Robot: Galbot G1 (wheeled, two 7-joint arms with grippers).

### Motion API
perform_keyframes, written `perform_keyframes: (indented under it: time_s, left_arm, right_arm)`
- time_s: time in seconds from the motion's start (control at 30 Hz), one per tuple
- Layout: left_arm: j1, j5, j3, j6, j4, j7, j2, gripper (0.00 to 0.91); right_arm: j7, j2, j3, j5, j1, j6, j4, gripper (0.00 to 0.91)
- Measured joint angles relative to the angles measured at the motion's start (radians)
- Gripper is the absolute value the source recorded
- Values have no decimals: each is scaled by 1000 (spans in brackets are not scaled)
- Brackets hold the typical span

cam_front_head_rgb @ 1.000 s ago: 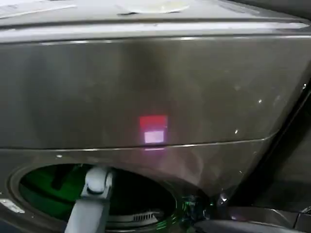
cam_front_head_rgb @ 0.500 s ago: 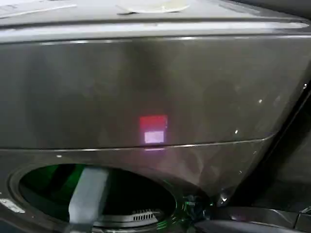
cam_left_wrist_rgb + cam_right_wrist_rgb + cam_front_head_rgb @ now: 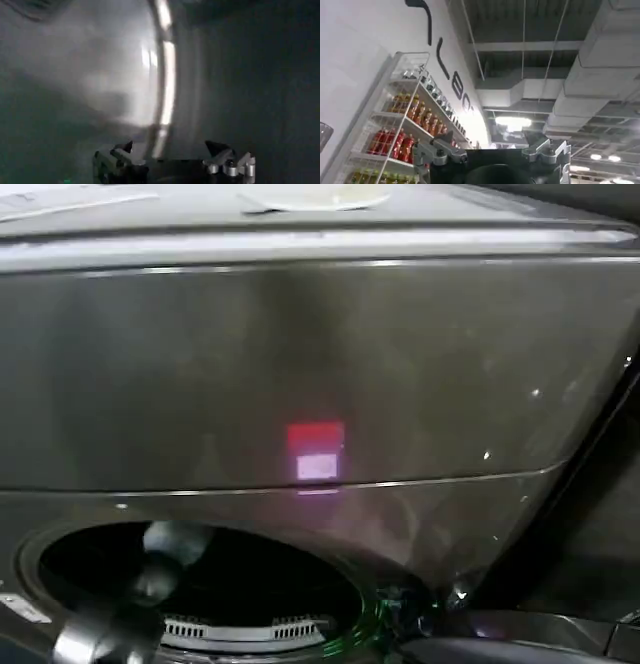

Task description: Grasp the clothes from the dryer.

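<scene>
**Left arm at the drum mouth**

You see the large dark bronze-grey metal dryer [image 3: 320, 374] with its small red-pink light [image 3: 316, 450] glowing. Your left arm reaches into the round porthole [image 3: 200, 589] at the near left. The left pincer [image 3: 170, 150] is released, holding nothing, before the drum wall. The right pincer [image 3: 492, 150] is released too, pointing up toward the ceiling beside a shelf of bottles [image 3: 405, 130].
</scene>
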Motion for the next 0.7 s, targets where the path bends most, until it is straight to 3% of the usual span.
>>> perform_keyframes:
  time_s: [0.23,0.3,0.37,0.4,0.47,0.5,0.6,0.7]
  left_arm:
    - [-82,42,90,-19,164,51,-34,907]
    - [-97,54,111,-20,201,61,-40,751]
    - [-111,61,127,-21,226,75,-45,648]
    - [-115,63,134,-21,236,82,-49,648]
    - [-126,65,145,-23,256,94,-55,262]
    - [-128,65,149,-24,262,97,-56,171]
    - [-129,55,153,-26,270,109,-58,114]
    - [-129,52,161,-33,279,128,-61,114]
  right_arm:
    - [0,1,-3,-1,5,0,2,907]
    - [0,1,-5,-2,8,0,3,907]
    - [0,1,-9,-4,11,0,5,907]
    - [0,2,-11,-5,13,0,6,907]
    - [0,4,-13,-5,14,0,6,907]
    - [0,4,-13,-6,15,0,5,907]
    - [0,4,-16,-8,16,0,5,907]
    - [1,4,-21,-9,19,0,8,907]
